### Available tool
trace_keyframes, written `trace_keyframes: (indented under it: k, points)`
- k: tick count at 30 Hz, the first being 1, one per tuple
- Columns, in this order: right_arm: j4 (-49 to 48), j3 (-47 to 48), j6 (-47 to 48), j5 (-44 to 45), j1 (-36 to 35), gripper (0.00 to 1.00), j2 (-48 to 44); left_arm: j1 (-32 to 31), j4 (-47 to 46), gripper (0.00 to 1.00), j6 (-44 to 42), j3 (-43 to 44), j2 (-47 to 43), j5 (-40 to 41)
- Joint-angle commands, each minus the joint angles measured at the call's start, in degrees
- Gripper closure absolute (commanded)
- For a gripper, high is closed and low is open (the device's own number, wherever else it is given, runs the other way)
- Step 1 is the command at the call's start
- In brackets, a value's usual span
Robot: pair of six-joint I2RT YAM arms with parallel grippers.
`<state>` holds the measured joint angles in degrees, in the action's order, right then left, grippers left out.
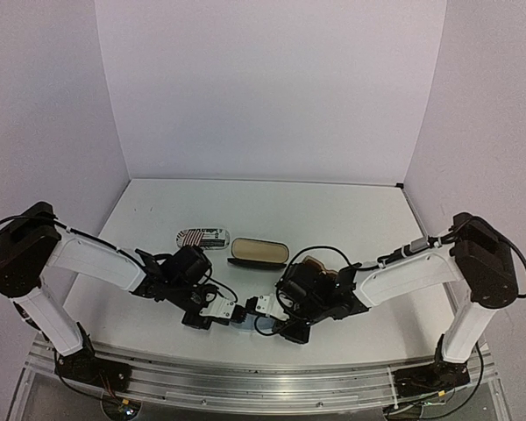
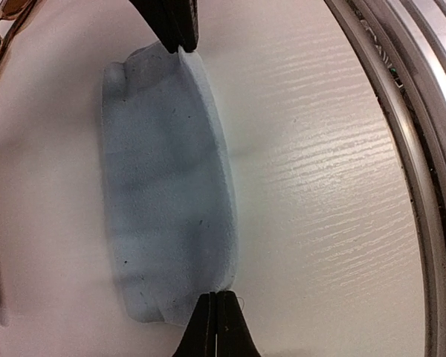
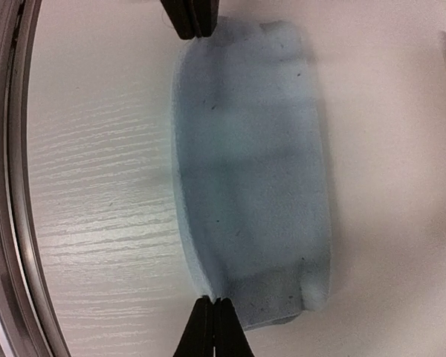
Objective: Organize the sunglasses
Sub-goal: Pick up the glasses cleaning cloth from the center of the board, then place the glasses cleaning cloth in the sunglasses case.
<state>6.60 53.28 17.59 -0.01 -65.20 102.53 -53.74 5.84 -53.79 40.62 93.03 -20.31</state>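
Observation:
A light-blue cloth [image 2: 167,186] lies on the white table between my two grippers. My left gripper [image 2: 217,294] is shut on one corner of its long edge. My right gripper [image 3: 214,300] is shut on the opposite corner of the same edge. In the top view the grippers meet at the front centre, left gripper [image 1: 231,312] and right gripper [image 1: 256,307], with the cloth [image 1: 243,320] mostly hidden under them. A brown-framed pair of sunglasses [image 2: 1,26] lies beyond the cloth, partly behind my right wrist [image 1: 313,260].
A white striped case [image 1: 202,238] and an open dark case with a tan inside [image 1: 259,252] lie side by side behind the grippers. The metal rail of the table's near edge [image 2: 431,186] runs close to the cloth.

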Motion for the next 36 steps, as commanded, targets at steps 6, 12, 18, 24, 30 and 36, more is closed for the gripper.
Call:
trace_keyframes:
  k: [6,12,18,24,30,36]
  points:
    - [2.9,2.9,-1.4,-5.2,3.8,1.0,-7.2,2.0,10.4,1.0,8.5,8.7,-2.5,-3.2]
    - [4.6,4.6,-2.2,-8.4,7.0,1.0,-8.4,5.0,14.2,1.0,8.8,12.1,-2.4,-4.9]
    - [5.7,6.6,-2.7,-10.0,10.1,1.0,-8.8,8.1,17.4,1.0,9.4,16.4,-2.4,-5.6]
    - [6.2,10.8,-2.4,-10.6,13.4,1.0,-8.1,10.9,19.9,1.0,9.5,21.7,-2.2,-5.9]
    - [6.5,15.6,-0.6,-10.1,17.0,1.0,-5.8,13.1,20.3,1.0,8.4,26.9,-1.0,-5.8]
    - [6.5,21.9,2.5,-9.2,20.6,1.0,-0.2,16.0,17.5,1.0,5.4,31.0,2.9,-5.8]
